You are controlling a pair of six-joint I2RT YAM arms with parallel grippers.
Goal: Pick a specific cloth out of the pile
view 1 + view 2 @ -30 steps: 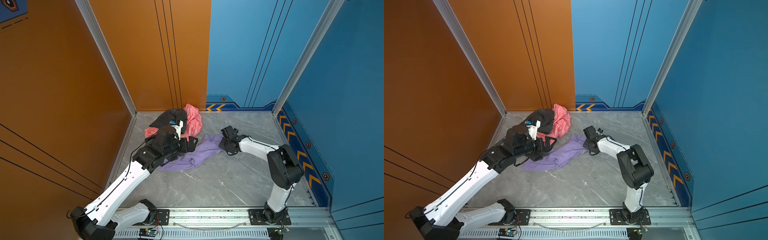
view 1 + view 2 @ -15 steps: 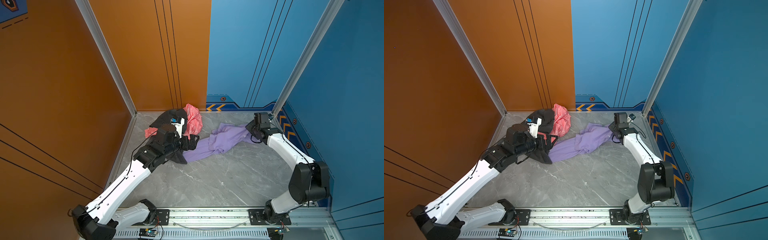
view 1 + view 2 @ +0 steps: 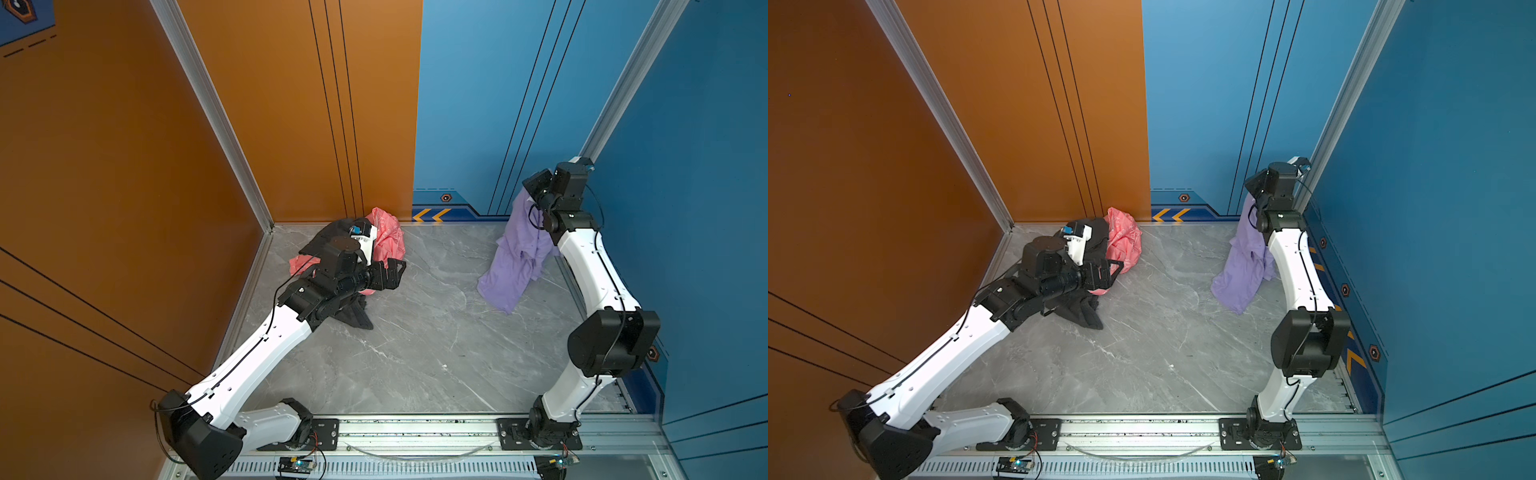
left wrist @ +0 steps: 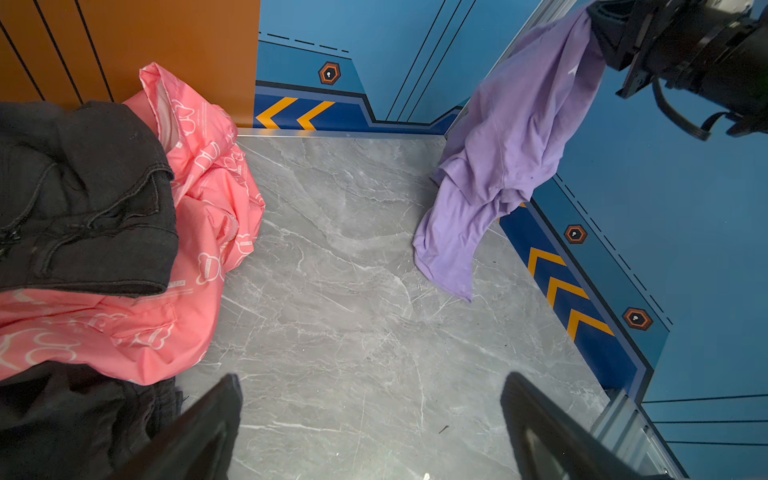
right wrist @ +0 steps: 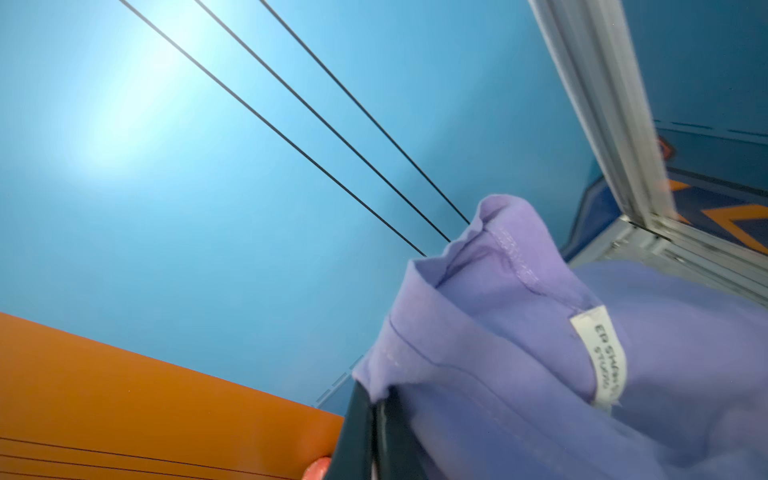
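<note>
The right gripper (image 3: 536,199) pinches the soft purple T-shirt (image 3: 517,253), already far from the pink-and-grey clothes pile (image 3: 374,245), while the left gripper (image 3: 390,274) stays wide open beside that pile.

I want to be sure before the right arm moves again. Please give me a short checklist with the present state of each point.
1. Right tool shut on the lavender T-shirt: ok.
2. T-shirt separated from the pile: ok.
3. Shirt's lower end clear of the floor: cannot tell.
4. Left tool open and holding nothing: ok.
5. Dark grey garment and pink cloth left behind in the pile: ok.
</note>
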